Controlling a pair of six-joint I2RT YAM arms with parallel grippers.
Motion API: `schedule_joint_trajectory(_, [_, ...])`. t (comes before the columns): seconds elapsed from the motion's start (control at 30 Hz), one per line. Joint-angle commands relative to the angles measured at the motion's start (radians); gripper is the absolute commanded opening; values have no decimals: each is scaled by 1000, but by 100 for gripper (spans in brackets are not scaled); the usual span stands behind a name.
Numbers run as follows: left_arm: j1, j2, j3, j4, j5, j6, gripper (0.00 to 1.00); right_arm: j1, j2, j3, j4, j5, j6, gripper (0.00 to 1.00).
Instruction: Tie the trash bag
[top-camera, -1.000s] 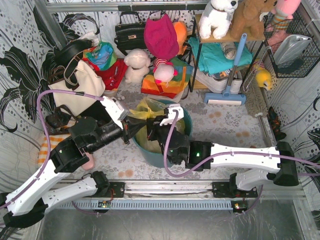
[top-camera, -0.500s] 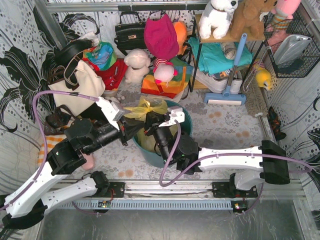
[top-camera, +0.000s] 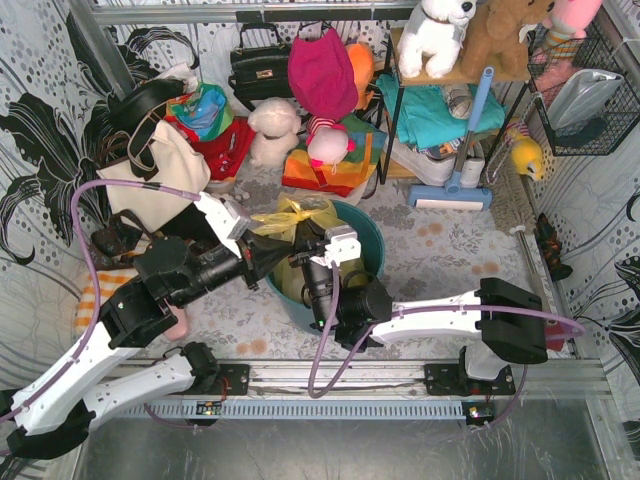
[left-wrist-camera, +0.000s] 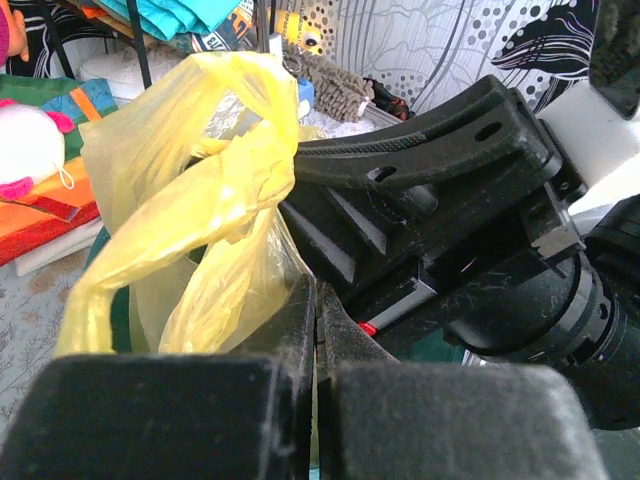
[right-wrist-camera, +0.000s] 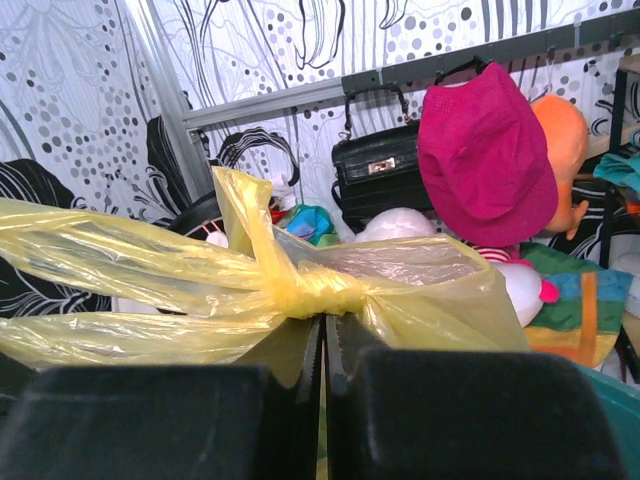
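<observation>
Clamped shut on thin translucent yellow plastic trash bag (top-camera: 300, 213), left gripper (left-wrist-camera: 315, 297) and right gripper (right-wrist-camera: 322, 332) both; knotted just above right tips, tails sideways.

1. In the top view, the lower part of the trash bag (top-camera: 290, 215) is hidden by the wall of the teal bin (top-camera: 370, 240) and by both wrists; its contents cannot be made out.
2. The tips of the left gripper (top-camera: 263, 257) and the right gripper (top-camera: 303, 247) are covered there by plastic and housing.
3. In the left wrist view, the fingers (left-wrist-camera: 200, 420) are blurred and cut off by the bottom edge.
4. In the right wrist view, the fingers are likewise blurred and cropped, and the bag's drawn-out ends are cut off at the left edge.
</observation>
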Motion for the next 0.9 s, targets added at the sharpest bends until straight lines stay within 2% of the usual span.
schedule_joint_trajectory(0.0, [-5, 4, -13, 9, 66, -28, 0, -13, 20, 56, 169, -24, -116, 0])
schedule_joint_trajectory(0.07, [-5, -5, -11, 2, 52, -28, 2, -13, 24, 62, 169, -26, -129, 0])
schedule_joint_trajectory(0.17, [-5, -23, 6, -6, 9, -22, 21, -13, 18, 59, 174, -21, -131, 0])
schedule_joint_trajectory(0.27, [-5, -24, 83, -48, -34, 0, 33, -13, 4, 51, 179, -17, -132, 0])
schedule_joint_trajectory(0.33, [-5, -13, 154, -95, -54, 22, 37, -13, -4, 46, 181, -17, -135, 0])
schedule_joint_trajectory(0.53, [-5, 43, 377, -120, -208, 73, 43, -13, -12, 38, 183, -14, -134, 0])
schedule_joint_trajectory(0.63, [-5, 140, 513, -156, -288, 84, 45, -13, -17, 37, 183, -13, -129, 0])
schedule_joint_trajectory(0.77, [-5, 302, 677, -245, -307, 94, 46, -12, -21, 39, 178, -17, -132, 0])
schedule_joint_trajectory(0.87, [18, 401, 772, -287, -253, 95, 46, -12, -28, 41, 167, -15, -133, 0])
